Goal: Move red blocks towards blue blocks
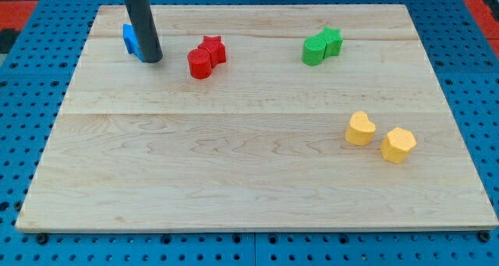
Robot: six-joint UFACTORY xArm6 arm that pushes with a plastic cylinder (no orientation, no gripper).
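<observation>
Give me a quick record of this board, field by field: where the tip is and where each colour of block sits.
tip: my tip at the view's upper left, just right of the blue block
red: red cylinder and red star, touching, right of the tip
green: green cylinder and green star, top right
yellow: two yellow blocks, right side
surface: wooden board

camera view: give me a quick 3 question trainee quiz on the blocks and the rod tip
1. True or false: the two red blocks touch each other.
2. Which pair lies nearest the view's right edge? A green blocks B yellow blocks C red blocks
3. Which block does my tip stand beside?

Key
1. True.
2. B.
3. The blue block, partly hidden behind the rod, at the view's upper left of the wooden board.
</observation>
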